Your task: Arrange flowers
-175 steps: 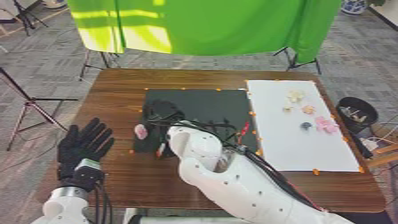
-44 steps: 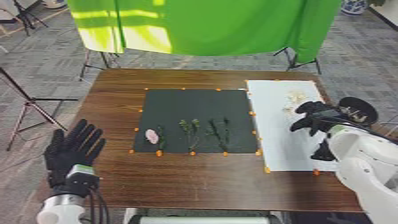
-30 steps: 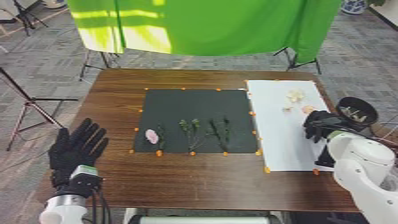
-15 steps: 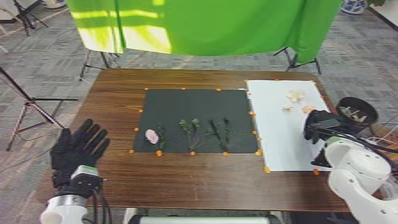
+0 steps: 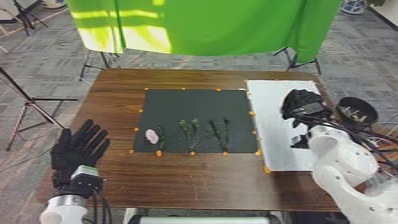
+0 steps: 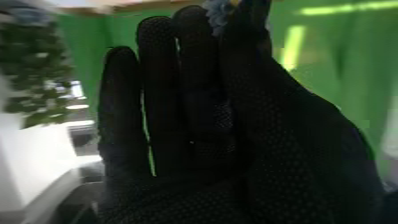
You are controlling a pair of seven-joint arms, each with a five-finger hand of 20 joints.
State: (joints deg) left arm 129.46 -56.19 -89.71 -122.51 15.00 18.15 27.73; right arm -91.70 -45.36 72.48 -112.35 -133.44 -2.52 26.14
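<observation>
On the white sheet's far part, my right hand [image 5: 304,104] is above the board [image 5: 282,150] and hides the loose flowers there. In the right wrist view, a blue-grey flower [image 6: 218,14] is pinched between the fingertips and thumb of my right hand [image 6: 204,165]. A pink flower [image 5: 152,136] lies on the black mat [image 5: 194,102] beside a green stem [image 5: 161,134] at its right. Leafy stems [image 5: 190,131] and darker stems [image 5: 219,132] lie farther right on that mat. My left hand [image 5: 78,152] is open, palm side flat, over the table's left side.
Orange markers [image 5: 159,153] line the edges of the mat and white sheet on the brown table [image 5: 191,182]. A black bin [image 5: 357,111] stands by the table's right edge. A green cloth [image 5: 204,27] hangs beyond the far edge.
My right hand has moved from the white sheet's right edge toward its far middle, now covering the pale flowers seen before. The left hand has stayed still over the last half second.
</observation>
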